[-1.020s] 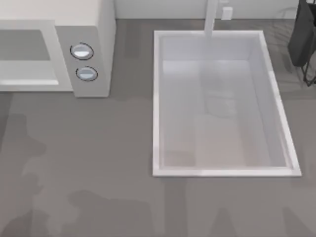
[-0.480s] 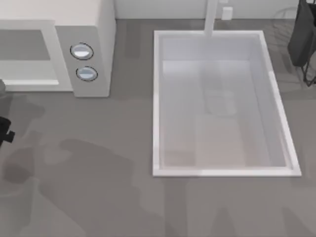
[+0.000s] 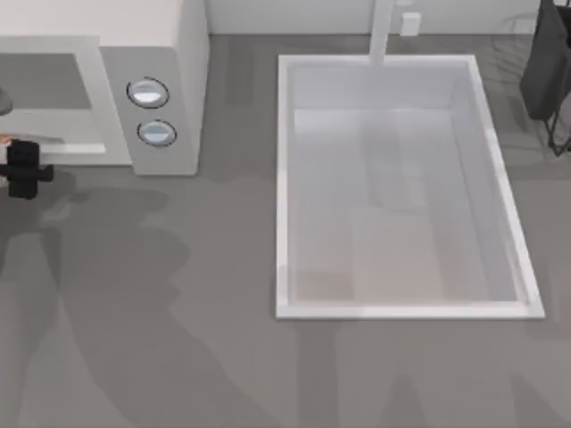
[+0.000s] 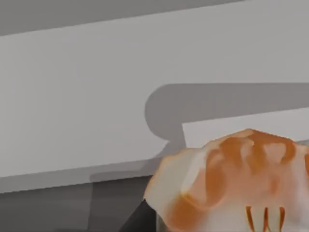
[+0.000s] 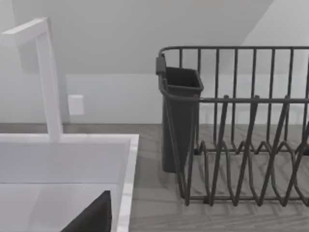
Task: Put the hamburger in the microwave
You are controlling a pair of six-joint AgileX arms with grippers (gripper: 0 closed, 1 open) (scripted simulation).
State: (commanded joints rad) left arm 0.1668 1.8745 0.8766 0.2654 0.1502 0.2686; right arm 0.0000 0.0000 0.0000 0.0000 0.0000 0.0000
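The white microwave (image 3: 165, 53) stands at the back left, with its grey cavity open and two round knobs (image 3: 148, 93) on its side panel. My left gripper (image 3: 22, 169) is at the table's far left edge, just in front of the microwave's opening. It is shut on the hamburger (image 4: 231, 179), a golden-brown bun that looms close in the left wrist view, with the microwave's pale front (image 4: 96, 106) behind it. A sliver of the hamburger (image 3: 4, 140) peeks out at the top view's left edge. A dark part of my right gripper (image 5: 91, 217) hangs by the sink's rim.
A big white sink basin (image 3: 401, 308) with a faucet (image 3: 382, 31) takes up the table's middle right. A dark wire dish rack (image 5: 241, 145) with a cutlery cup (image 5: 178, 121) stands at the back right. Bare grey counter lies in front of the microwave.
My left gripper came into the top view at the left edge and moved back toward the microwave's opening, with its shadow spreading over the counter. The right side is unchanged.
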